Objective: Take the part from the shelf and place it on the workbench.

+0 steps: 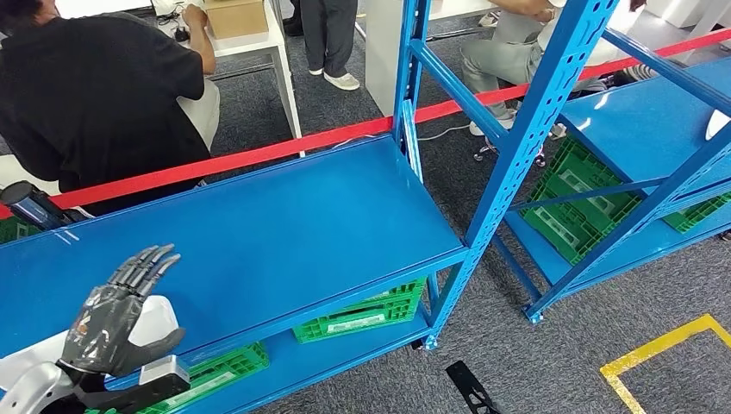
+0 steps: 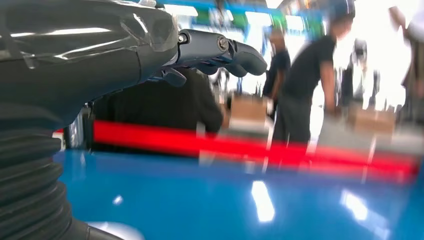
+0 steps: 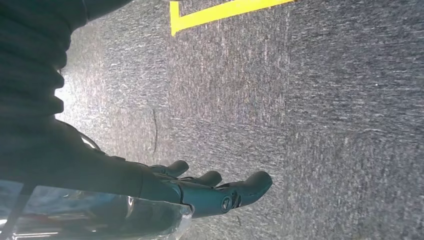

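Fingers of the left hand (image 1: 121,315) are spread, holding nothing, over the white part (image 1: 159,315) on the shelf (image 1: 284,233), apparently poised to grasp; right hand (image 3: 210,192) hangs open.

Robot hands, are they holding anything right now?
No. The left hand hovers open above the blue shelf, and the right hand hangs empty over the floor.
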Available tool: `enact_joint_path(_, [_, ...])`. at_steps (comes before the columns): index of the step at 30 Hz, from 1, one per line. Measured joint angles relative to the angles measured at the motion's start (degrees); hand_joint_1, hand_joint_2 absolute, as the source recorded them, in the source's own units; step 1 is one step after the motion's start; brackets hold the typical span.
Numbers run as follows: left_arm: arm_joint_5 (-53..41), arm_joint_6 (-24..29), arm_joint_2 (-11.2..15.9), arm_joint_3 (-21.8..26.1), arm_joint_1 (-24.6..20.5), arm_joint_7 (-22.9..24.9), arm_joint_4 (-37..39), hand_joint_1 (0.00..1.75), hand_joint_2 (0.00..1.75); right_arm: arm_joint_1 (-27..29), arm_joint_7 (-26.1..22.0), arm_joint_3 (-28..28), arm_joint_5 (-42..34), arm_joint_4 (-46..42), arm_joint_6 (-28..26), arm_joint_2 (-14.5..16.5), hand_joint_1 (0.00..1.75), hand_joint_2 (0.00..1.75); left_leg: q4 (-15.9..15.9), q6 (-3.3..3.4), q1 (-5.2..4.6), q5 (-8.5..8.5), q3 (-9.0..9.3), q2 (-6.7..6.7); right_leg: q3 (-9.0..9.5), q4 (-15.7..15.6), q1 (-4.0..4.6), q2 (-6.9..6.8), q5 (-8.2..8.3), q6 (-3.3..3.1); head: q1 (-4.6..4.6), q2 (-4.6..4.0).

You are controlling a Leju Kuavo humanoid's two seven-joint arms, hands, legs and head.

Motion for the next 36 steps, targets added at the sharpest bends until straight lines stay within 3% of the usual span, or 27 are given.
enact_joint_path(2, [1.82,3.12,-0.21,1.18,0.83,-0.45,-2.07,0.00,1.75,0.85,-0.10,-0.36,-0.10,-0.23,-0.64,-0.13,0.00,1.75,7.43,-0.28,0.13,-2.84,-3.63,0.05,0.05,0.02,0.15,-0.01,-0.09,-0.21,-0.01,0.00])
enact_joint_path(3, [2.45,4.08,-0.29,1.81,1.19,-0.60,-3.08,0.00,1.75,1.22,-0.12,-0.49,-0.12,-0.38,-0.93,-0.22,0.00,1.75,8.99,-0.27,0.16,-2.93,-4.49,0.07,0.10,0.03,0.24,-0.01,-0.13,-0.25,-0.01,0.00])
enact_joint_path(4, [2.83,4.57,-0.35,2.31,1.42,-0.68,-3.82,0.00,1.75,1.49,-0.13,-0.57,-0.14,-0.50,-1.10,-0.31,0.00,1.75,8.20,-0.14,0.18,-1.89,-4.19,0.08,0.17,0.03,0.36,0.01,-0.16,-0.28,-0.02,0.00])
enact_joint_path(5, [3.02,4.74,-0.39,2.69,1.49,-0.71,-4.37,0.00,1.75,1.62,-0.14,-0.64,-0.16,-0.61,-1.22,-0.39,0.00,1.75,5.21,0.12,0.15,0.01,-2.76,0.08,0.27,0.03,0.48,0.05,-0.17,-0.28,-0.02,0.00])
enact_joint_path(7, [3.17,4.82,-0.47,3.28,1.51,-0.72,-5.34,0.00,1.75,1.68,-0.19,-0.73,-0.17,-0.90,-1.34,-0.48,0.00,1.75,-3.17,1.12,-0.11,3.56,1.46,0.15,0.38,0.03,0.81,0.18,-0.21,-0.25,-0.01,0.00])
enact_joint_path(9, [3.20,4.90,-0.53,3.89,1.59,-0.75,-6.41,0.00,1.75,1.83,-0.25,-0.80,-0.16,-1.31,-1.46,-0.61,0.00,1.75,-7.56,1.93,-0.48,4.50,3.64,0.24,0.23,0.06,0.99,0.20,-0.21,-0.02,-0.01,0.00])
enact_joint_path(12, [3.21,5.04,-0.58,4.58,1.91,-0.78,-7.62,0.00,1.75,2.18,-0.27,-0.86,-0.17,-1.75,-1.53,-0.80,0.00,1.75,-8.51,2.46,-0.51,4.74,4.24,0.20,-0.02,0.30,0.99,0.01,-0.37,0.66,0.01,0.00])
enact_joint_path(14, [3.21,5.10,-0.75,4.87,2.10,-0.80,-8.21,0.00,1.75,2.23,-0.29,-0.88,-0.17,-1.98,-1.54,-1.04,0.00,1.75,-9.32,2.81,-0.21,5.31,4.86,0.32,-1.65,3.78,0.89,-0.07,-2.19,0.68,0.03,0.00])
enact_joint_path(16, [3.21,5.14,-0.90,4.97,2.31,-0.82,-8.46,0.00,1.75,2.30,-0.35,-0.91,-0.17,-2.14,-1.54,-1.27,0.00,1.75,-9.49,2.96,-0.15,5.49,4.84,0.40,-5.41,11.69,0.55,-0.08,-5.49,0.49,0.04,0.00])
enact_joint_path(18, [3.21,5.15,-0.98,4.97,2.66,-0.82,-8.50,0.00,1.75,2.47,-0.39,-0.92,-0.17,-2.20,-1.54,-1.33,0.00,1.75,-9.44,2.94,-0.10,5.48,4.78,0.39,-8.15,17.30,0.09,-0.09,-7.11,1.13,0.04,0.00])
enact_joint_path(19, [3.21,5.15,-1.02,4.97,2.82,-0.82,-8.51,0.00,1.75,2.54,-0.40,-0.93,-0.17,-2.21,-1.54,-1.37,0.00,1.75,-9.39,2.84,-0.01,5.43,4.81,0.35,-7.87,16.77,-0.19,-0.12,-6.59,1.81,0.04,0.00])
enact_joint_path(20, [3.21,5.15,-1.06,4.97,2.92,-0.81,-8.52,0.00,1.75,2.55,-0.40,-0.95,-0.17,-2.23,-1.54,-1.43,0.00,1.75,-9.28,2.68,0.10,5.34,4.86,0.31,-6.34,13.75,-0.50,-0.16,-5.27,2.60,0.04,0.00])
enact_joint_path(21, [3.21,5.15,-1.09,4.98,2.97,-0.81,-8.54,0.00,1.75,2.54,-0.41,-0.98,-0.17,-2.25,-1.54,-1.49,0.00,1.75,-9.09,2.41,0.20,5.18,4.90,0.26,-4.03,9.28,-0.80,-0.24,-3.67,3.31,0.05,0.00])
enact_joint_path(22, [3.21,5.16,-1.11,5.00,2.99,-0.81,-8.59,0.00,1.75,2.52,-0.42,-1.03,-0.18,-2.28,-1.54,-1.57,0.00,1.75,-8.85,2.03,0.18,4.98,4.87,0.21,-1.84,5.18,-0.90,-0.26,-2.32,3.63,0.04,0.00])
enact_joint_path(24, [3.21,5.19,-1.14,5.06,3.01,-0.81,-8.71,0.00,1.75,2.52,-0.43,-1.14,-0.19,-2.38,-1.55,-1.65,0.00,1.75,-8.54,1.27,0.10,4.75,4.77,0.14,0.43,0.83,-0.81,-0.24,-1.00,3.10,0.03,0.00])
enact_joint_path(27, [3.21,5.21,-1.21,5.17,3.06,-0.81,-8.91,0.00,1.75,2.53,-0.44,-1.21,-0.21,-2.49,-1.56,-1.68,0.00,1.75,-8.50,0.38,0.31,4.66,4.58,0.13,0.44,0.47,-0.64,-0.17,-0.67,1.68,0.01,0.00])
enact_joint_path(28, [3.21,5.22,-1.21,5.26,3.06,-0.82,-8.96,0.00,1.75,2.52,-0.44,-1.23,-0.22,-2.52,-1.57,-1.70,0.00,1.75,-7.62,0.09,0.41,3.94,4.14,0.14,0.47,0.36,-0.76,-0.17,-0.57,1.32,0.00,0.00])
enact_joint_path(30, [3.21,5.23,-1.20,5.41,3.09,-0.81,-9.02,0.00,1.75,2.52,-0.44,-1.27,-0.22,-2.55,-1.57,-1.73,0.00,1.75,-2.19,-0.39,0.53,0.72,1.59,0.14,0.50,0.22,-0.95,-0.16,-0.44,0.77,0.00,0.00])
enact_joint_path(32, [3.21,5.22,-1.19,5.46,3.23,-0.81,-9.03,0.00,1.75,2.53,-0.44,-1.27,-0.22,-2.57,-1.56,-1.72,0.00,1.75,6.03,-0.67,0.54,-2.87,-2.26,0.14,0.42,0.24,-0.81,-0.18,-0.42,0.54,0.00,0.00])
enact_joint_path(33, [3.21,5.22,-1.18,5.46,3.31,-0.81,-9.03,0.00,1.75,2.54,-0.44,-1.27,-0.22,-2.57,-1.56,-1.71,0.00,1.75,8.59,-0.69,0.54,-3.52,-3.53,0.14,0.40,0.24,-0.72,-0.17,-0.43,0.53,0.00,0.00])
enact_joint_path(34, [3.21,5.21,-1.18,5.46,3.37,-0.81,-9.03,0.00,1.75,2.54,-0.44,-1.28,-0.22,-2.57,-1.56,-1.70,0.00,1.75,8.77,-0.60,0.54,-2.96,-3.66,0.14,0.42,0.25,-0.66,-0.16,-0.43,0.53,0.00,0.00])
enact_joint_path(36, [3.21,5.21,-1.17,5.48,3.37,-0.80,-9.05,0.00,1.75,2.53,-0.44,-1.29,-0.22,-2.58,-1.56,-1.67,0.00,1.75,2.33,-0.16,0.52,0.73,-0.40,0.14,0.59,0.25,-0.58,-0.10,-0.43,0.55,0.00,0.00])
